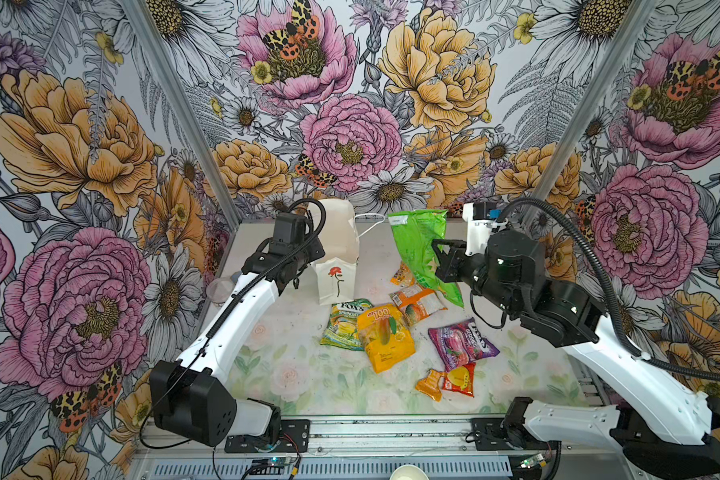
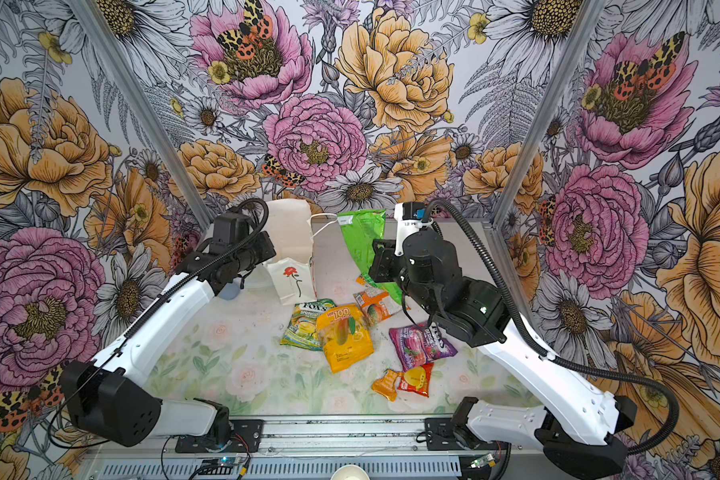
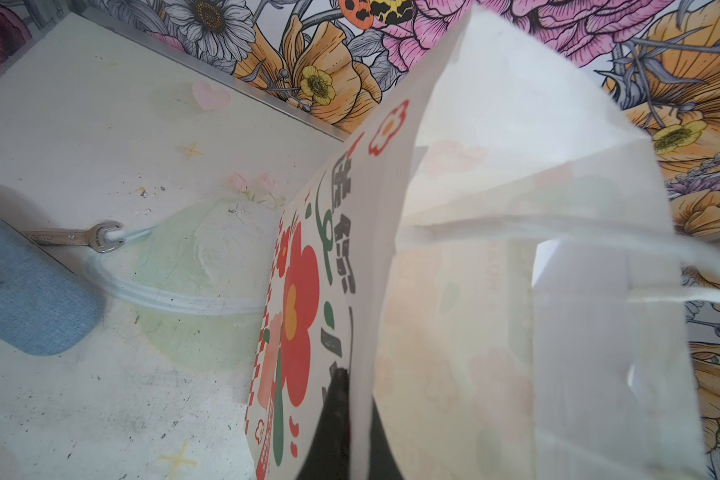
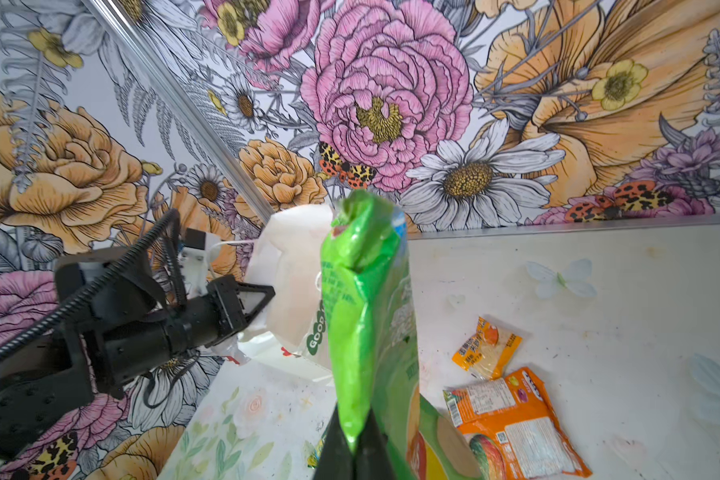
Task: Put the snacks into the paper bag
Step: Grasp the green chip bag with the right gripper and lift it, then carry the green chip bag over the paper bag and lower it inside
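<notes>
On the floral worktop [image 1: 292,374], the left gripper [image 3: 356,415] pinches the paper bag [image 1: 337,249] open near the back edge while the right gripper [image 4: 353,444] grips the green packet [image 4: 366,311] aloft beside it, apparently the first of the snacks to go in, with seven others, the yellow packet [image 1: 385,336] among them, loose mid-worktop.

You can count eight snacks in all: one large green packet [image 1: 412,243], one green-yellow packet [image 1: 344,325], one yellow packet [image 1: 385,338], one purple packet [image 1: 462,343], one red packet [image 1: 460,378], three orange packets [image 1: 418,305] [image 1: 403,275] [image 1: 430,384]. Add one paper bag [image 1: 336,289], one clear cup [image 1: 220,289], one wrench [image 3: 75,237] and one blue pad [image 3: 30,299].
</notes>
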`<state>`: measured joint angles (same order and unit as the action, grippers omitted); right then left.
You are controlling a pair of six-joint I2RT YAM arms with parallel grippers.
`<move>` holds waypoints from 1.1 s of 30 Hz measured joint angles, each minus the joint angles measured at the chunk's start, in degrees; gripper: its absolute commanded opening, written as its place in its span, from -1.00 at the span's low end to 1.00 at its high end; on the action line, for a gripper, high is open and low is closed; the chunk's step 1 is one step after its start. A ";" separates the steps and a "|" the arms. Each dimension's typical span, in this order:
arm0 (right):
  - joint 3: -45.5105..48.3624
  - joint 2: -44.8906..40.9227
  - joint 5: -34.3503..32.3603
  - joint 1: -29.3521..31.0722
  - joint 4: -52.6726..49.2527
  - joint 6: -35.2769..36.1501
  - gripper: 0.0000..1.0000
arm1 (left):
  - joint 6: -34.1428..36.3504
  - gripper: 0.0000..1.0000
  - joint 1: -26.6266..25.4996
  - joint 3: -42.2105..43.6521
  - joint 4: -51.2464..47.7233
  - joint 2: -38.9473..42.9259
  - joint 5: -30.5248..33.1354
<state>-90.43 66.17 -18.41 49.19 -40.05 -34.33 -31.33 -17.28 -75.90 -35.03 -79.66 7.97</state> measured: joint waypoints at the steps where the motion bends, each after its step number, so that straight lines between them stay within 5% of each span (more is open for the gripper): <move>1: -1.97 0.72 0.00 0.02 -0.11 0.46 -1.00 | 0.00 -1.00 -0.15 -0.48 -0.26 -0.37 0.20; 10: -24.90 14.40 1.77 0.35 0.57 1.86 -1.00 | -0.96 -1.00 -2.75 -4.13 -1.53 -2.99 0.68; 20: -39.56 30.05 2.58 0.39 0.48 -0.48 -1.00 | -5.92 -1.00 -8.76 -8.31 -2.47 -4.74 1.95; 33: -39.23 34.77 -3.28 0.39 1.84 -4.79 -1.00 | -12.85 -1.00 -13.05 -8.35 -1.81 -4.94 1.92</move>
<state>-129.67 100.95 -21.69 49.58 -38.22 -39.11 -44.18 -30.33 -84.25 -36.84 -84.60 9.89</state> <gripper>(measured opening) 0.046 0.047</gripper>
